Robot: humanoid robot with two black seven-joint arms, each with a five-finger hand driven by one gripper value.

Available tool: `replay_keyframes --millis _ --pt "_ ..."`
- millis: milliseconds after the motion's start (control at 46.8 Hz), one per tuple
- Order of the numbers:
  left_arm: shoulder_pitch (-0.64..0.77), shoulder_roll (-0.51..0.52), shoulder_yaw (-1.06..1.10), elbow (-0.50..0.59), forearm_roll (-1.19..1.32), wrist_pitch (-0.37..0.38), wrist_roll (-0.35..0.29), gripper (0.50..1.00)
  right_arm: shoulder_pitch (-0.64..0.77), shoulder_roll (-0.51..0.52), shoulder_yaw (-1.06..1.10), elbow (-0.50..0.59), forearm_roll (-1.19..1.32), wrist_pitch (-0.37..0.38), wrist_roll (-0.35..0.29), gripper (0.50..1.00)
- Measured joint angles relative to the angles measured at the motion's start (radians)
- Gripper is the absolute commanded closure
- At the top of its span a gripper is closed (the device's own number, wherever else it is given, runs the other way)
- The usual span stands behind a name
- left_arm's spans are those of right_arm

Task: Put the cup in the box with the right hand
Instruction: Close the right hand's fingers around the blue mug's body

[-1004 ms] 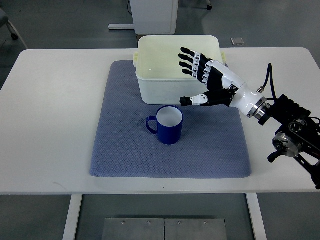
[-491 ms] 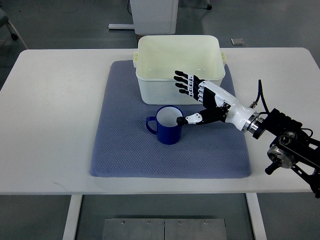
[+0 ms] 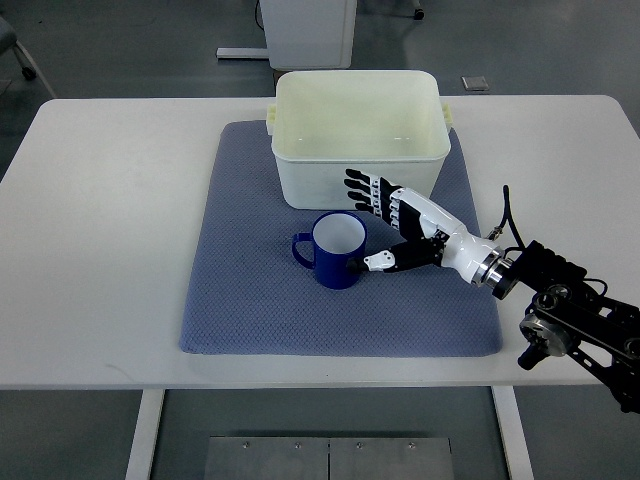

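While it stands straight up on the blue-grey mat (image 3: 240, 300), the cup (image 3: 337, 250) has its open top facing up and its handle sticking out to the left. It is dark blue outside and white inside. It sits just in front of the pale box (image 3: 357, 140), not in it. The right hand (image 3: 397, 225) is right beside the cup on its right side. Its fingers (image 3: 362, 192) are spread apart and hold nothing, and the thumb tip is by the cup's wall.

Cup (image 3: 338, 250) glossy blue (white inside); box (image 3: 357, 135) smooth cream plastic; mat (image 3: 250, 290) textured grey-blue cloth; table (image 3: 110, 250) matt white.
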Motion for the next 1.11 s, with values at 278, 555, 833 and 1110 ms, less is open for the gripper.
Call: replay_keyframes --millis 278,555,833,1110 --pt "-0.001 0.000 -0.001 0.000 0.000 0.000 0.000 0.500 -0.001 0.069 -0.055 -0.051 0.004 -0.057 0.026 0.528" --pt "0.000 0.000 -0.001 0.000 0.000 0.000 0.000 0.500 -0.003 0.114 -0.055 -0.119 0.005 -0.058 0.026 0.534" --pt "-0.001 0.000 0.000 0.000 0.000 0.000 0.000 0.500 -0.003 0.153 -0.057 -0.173 0.011 -0.059 0.021 0.565" --pt "-0.001 0.000 -0.001 0.000 0.000 0.000 0.000 0.500 -0.004 0.179 -0.062 -0.176 0.013 -0.091 0.019 0.657"
